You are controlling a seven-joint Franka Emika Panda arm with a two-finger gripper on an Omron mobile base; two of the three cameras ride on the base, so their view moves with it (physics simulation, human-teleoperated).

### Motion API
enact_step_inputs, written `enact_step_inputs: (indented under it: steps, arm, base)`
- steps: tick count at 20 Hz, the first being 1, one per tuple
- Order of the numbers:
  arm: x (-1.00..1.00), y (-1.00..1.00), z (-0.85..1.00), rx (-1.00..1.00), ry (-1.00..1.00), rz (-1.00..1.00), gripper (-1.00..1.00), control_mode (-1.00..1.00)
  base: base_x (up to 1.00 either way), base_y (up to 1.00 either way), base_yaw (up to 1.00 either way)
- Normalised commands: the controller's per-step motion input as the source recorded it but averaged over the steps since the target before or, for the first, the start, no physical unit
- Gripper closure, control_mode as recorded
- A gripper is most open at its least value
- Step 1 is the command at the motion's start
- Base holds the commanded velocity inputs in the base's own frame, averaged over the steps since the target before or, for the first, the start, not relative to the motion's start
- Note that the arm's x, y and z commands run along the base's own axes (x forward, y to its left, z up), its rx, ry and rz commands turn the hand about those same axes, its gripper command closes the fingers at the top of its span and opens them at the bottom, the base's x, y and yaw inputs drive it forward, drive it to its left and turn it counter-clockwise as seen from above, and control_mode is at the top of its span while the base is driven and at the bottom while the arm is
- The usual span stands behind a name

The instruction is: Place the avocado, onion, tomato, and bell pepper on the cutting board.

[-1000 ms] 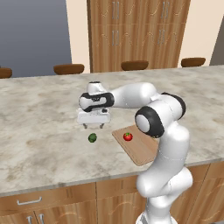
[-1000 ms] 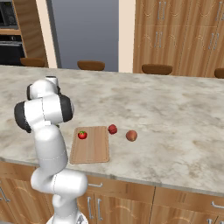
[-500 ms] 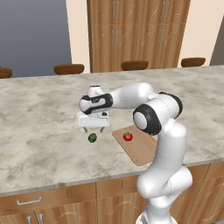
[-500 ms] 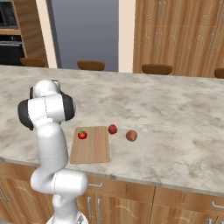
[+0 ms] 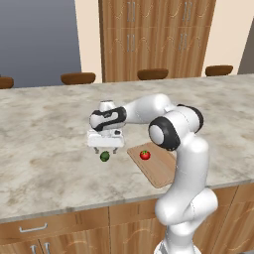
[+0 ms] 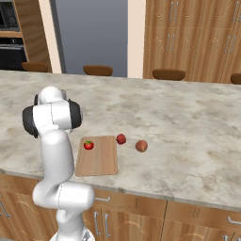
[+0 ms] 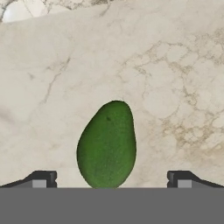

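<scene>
The dark green avocado lies on the marble counter, left of the cutting board. My gripper hangs straight above the avocado, open, with one fingertip on each side and not touching it. A red tomato rests on the board's far corner. Just off the board's right side, the dark red bell pepper and the pinkish-tan onion sit on the counter.
The counter's front edge runs close below the board. Brown stools line the counter's far side in front of wooden cabinets. My own arm blocks the avocado in the right base view.
The gripper has come down toward the avocado, staying open. The vegetables and the board have not moved.
</scene>
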Motion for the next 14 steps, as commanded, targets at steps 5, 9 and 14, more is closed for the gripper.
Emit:
enact_step_inputs:
  steps: [5, 9, 14]
  arm:
    - [0.0, 0.02, -0.17, -0.01, 0.05, -0.05, -1.0, -1.0]
    - [0.0, 0.0, -0.19, -0.01, 0.03, -0.04, -1.0, -1.0]
    - [0.01, 0.0, -0.16, -0.03, 0.02, -0.04, 1.0, -1.0]
  base:
    - [0.0, 0.0, 0.0]
    - [0.0, 0.0, 0.0]
    - [0.0, 0.0, 0.0]
